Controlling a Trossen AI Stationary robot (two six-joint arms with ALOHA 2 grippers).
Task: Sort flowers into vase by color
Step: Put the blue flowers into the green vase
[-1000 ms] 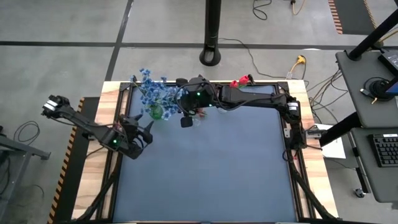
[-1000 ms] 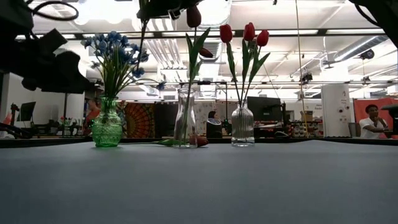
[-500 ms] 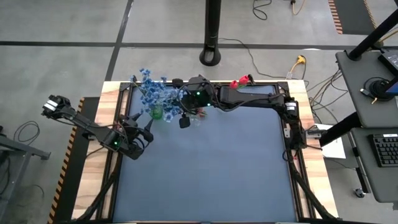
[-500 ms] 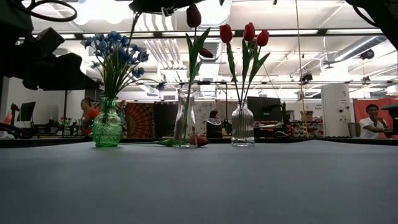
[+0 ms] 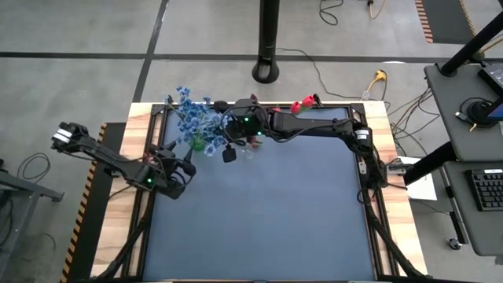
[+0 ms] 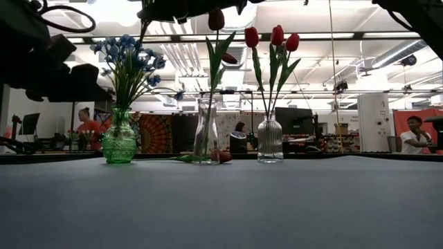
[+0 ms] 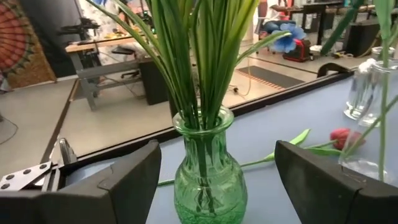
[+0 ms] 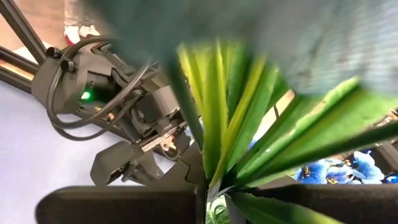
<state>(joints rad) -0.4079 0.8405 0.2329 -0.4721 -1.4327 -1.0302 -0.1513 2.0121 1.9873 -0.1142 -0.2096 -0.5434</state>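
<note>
Right gripper (image 5: 225, 151) pinched on a blue-blossom flower stem (image 8: 186, 118) over my ribbed green glass vase (image 6: 119, 140) far left, left gripper (image 7: 211, 180) spread wide beside it, red tulips (image 6: 275, 36) in the clear glass vases (image 6: 270, 138).

Beyond the table: a busy workshop

A black pole base (image 5: 266, 69), yellow-plugged cable (image 5: 380, 76), keyboard (image 5: 489, 189); a seated person (image 6: 414, 133), possibly at a desk.
</note>
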